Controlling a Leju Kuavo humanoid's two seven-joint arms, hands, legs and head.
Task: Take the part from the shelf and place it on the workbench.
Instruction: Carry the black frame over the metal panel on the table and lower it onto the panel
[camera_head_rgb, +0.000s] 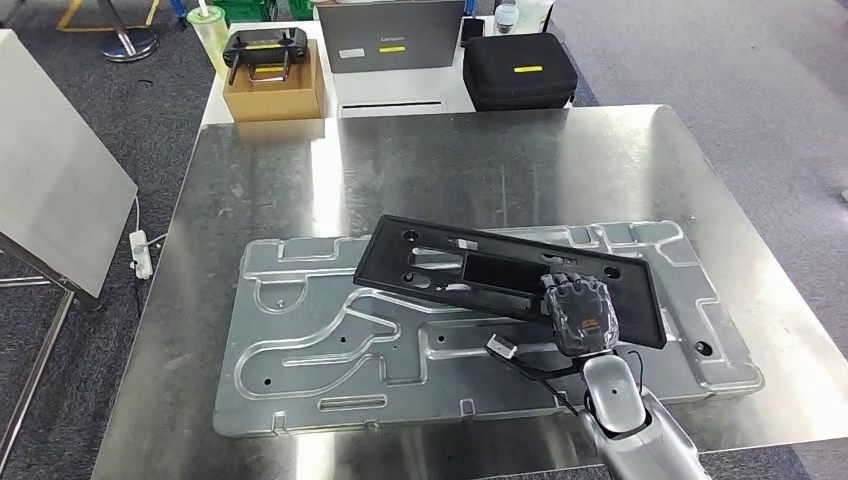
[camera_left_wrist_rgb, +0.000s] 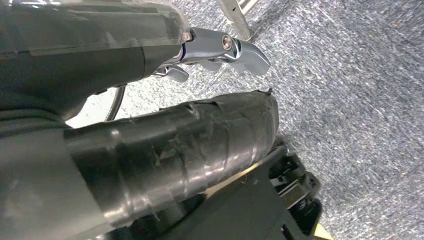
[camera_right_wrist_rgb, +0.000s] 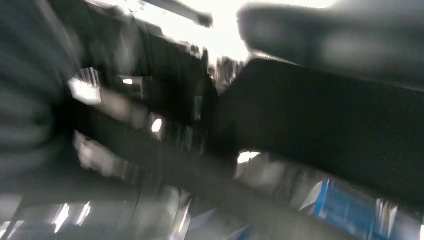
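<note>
Gripping black part near end: right hand, part lying across metal plate on workbench.

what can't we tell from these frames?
- Right hand grip on the black part: in the head view the hand's back hides its fingers.
- Right wrist view: motion blur, nothing resolves.
- Whether the part lies flat on the metal plate: unclear from above.
- Left hand: fingers largely hidden by its dark cover.

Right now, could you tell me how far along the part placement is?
The fetch looks done: the black part is over the workbench, lying across the silver plate. In hand: the right hand grips its near edge. Left: letting go and pulling the arm back. The left hand hangs over carpet.
</note>
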